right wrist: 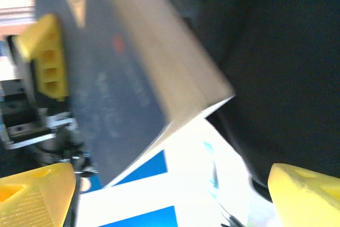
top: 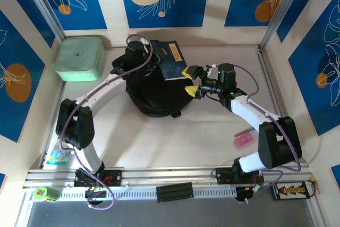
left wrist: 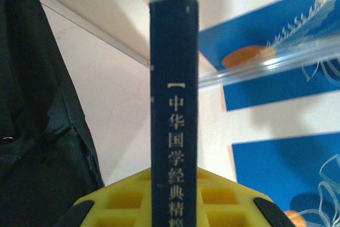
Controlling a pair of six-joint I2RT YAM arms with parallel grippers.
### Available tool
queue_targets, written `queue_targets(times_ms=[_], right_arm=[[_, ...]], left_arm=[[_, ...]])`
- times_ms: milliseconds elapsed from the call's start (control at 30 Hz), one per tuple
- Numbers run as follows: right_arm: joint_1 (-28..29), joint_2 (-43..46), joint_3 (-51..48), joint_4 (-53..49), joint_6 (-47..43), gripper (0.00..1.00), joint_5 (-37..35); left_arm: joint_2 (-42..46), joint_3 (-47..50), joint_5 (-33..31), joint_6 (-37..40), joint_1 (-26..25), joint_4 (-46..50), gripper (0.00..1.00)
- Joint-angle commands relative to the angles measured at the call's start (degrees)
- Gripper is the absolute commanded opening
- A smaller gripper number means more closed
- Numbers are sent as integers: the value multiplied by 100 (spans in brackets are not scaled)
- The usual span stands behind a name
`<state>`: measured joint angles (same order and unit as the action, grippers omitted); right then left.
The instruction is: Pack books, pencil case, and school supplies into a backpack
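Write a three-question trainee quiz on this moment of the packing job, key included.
1. True or false: the right gripper has its jaws open.
2. Multiple choice: the dark blue book is clamped by A) the left gripper, B) the right gripper, C) nothing.
3. Fill in: in the top view the book overlaps the large black ____.
Key: 1 true; 2 A; 3 backpack.

Bright even light, faint shadows on table (top: pixel 175 131), right wrist view motion-blurred, book (left wrist: pixel 174 120) spine slightly soft
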<state>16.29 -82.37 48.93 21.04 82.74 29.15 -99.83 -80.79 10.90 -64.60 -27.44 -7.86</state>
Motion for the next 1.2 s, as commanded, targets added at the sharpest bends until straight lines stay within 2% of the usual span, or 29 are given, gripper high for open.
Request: queue_targets(times_ms=[0, 133, 267, 467, 633, 733, 800, 867, 1000, 1167], right_arm=[[144, -275, 39, 1412, 985, 95, -538], [348, -712, 189, 2069, 1397, 94, -801], [510, -1220, 509, 2163, 1829, 88, -940], [685, -1571, 372, 3046, 2365, 66, -1280], [769, -1390, 119, 3064, 2402, 47, -1577], [788, -1216, 132, 2724, 2199, 29, -1661], [786, -1065, 101, 2481, 2000, 18, -1748], [751, -857, 43, 2144, 1743, 11, -1860], [521, -341, -14, 1229, 906, 7, -1767], [83, 516, -146, -339, -397, 6, -1679]], left_arm=[[201, 179, -455, -756, -30, -747, 0], [198, 320, -536, -1019, -66, -874, 0], [171, 445, -562, -1187, -71, -998, 0], [172, 582, -719, -1228, -68, -1022, 0], [131, 534, -703, -1197, -60, -924, 3], [136, 520, -690, -1151, -51, -859, 7], [180, 571, -686, -1080, -35, -826, 12], [279, 636, -617, -871, -1, -695, 29], [683, 870, -510, 270, 15, 37, 54], [1492, 1232, -1038, 1998, 2, 1436, 74]])
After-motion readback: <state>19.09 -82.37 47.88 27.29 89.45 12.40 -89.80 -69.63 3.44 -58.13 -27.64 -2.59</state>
